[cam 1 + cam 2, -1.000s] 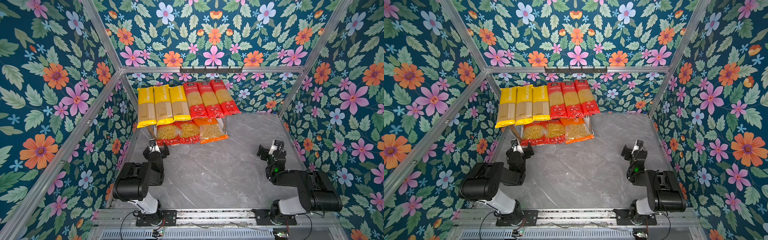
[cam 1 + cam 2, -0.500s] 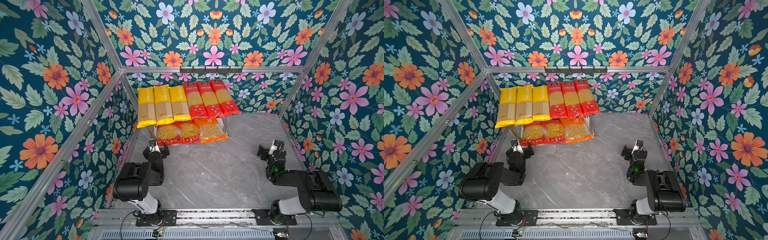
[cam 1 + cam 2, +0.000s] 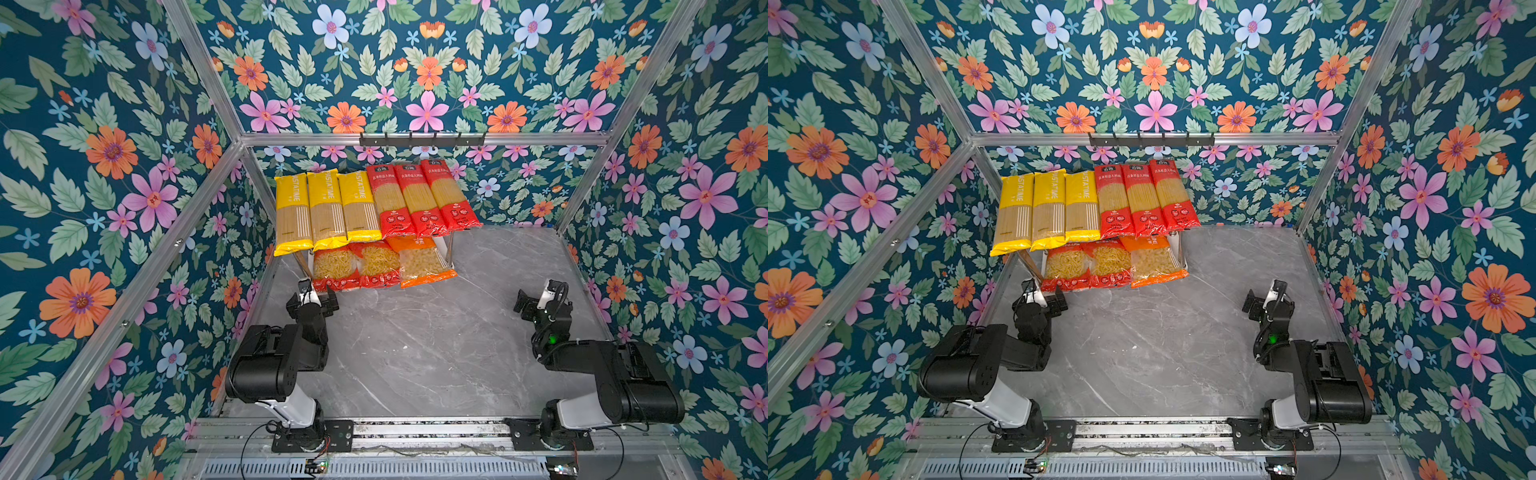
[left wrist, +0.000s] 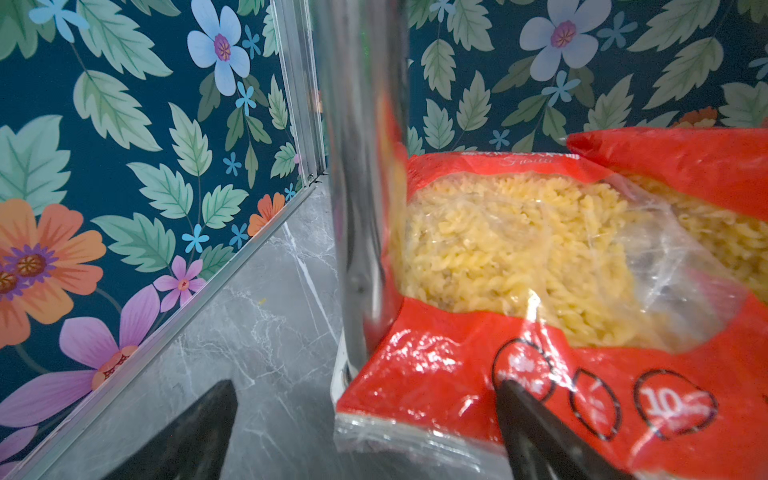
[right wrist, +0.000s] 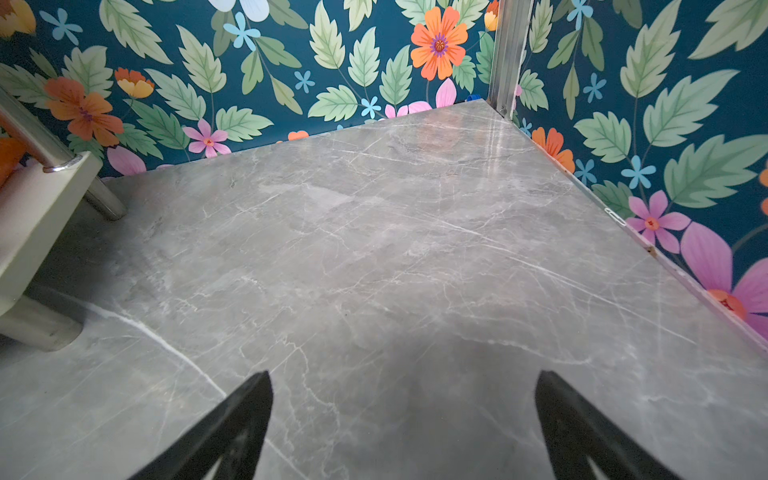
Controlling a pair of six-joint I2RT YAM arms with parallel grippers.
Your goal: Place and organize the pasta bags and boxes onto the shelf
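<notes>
In both top views the shelf (image 3: 449,248) stands at the back left. On its upper board lie three long yellow spaghetti packs (image 3: 326,210) (image 3: 1048,212) beside three long red ones (image 3: 417,199) (image 3: 1144,197). Below lie two short red packs (image 3: 355,266) (image 3: 1086,266) and an orange pack (image 3: 422,262) (image 3: 1154,262). My left gripper (image 3: 315,296) (image 4: 365,386) is open just before the shelf's left front leg (image 4: 361,166) and a short red pack's (image 4: 519,257) corner, gripping nothing. My right gripper (image 3: 536,297) (image 5: 403,377) is open and empty over the bare table.
The grey marble table (image 3: 436,345) is enclosed by floral walls with aluminium frame bars. A black hook rail (image 3: 422,139) hangs on the back bar above the shelf. In the right wrist view the shelf's lower white board (image 5: 37,216) and its legs show at one side.
</notes>
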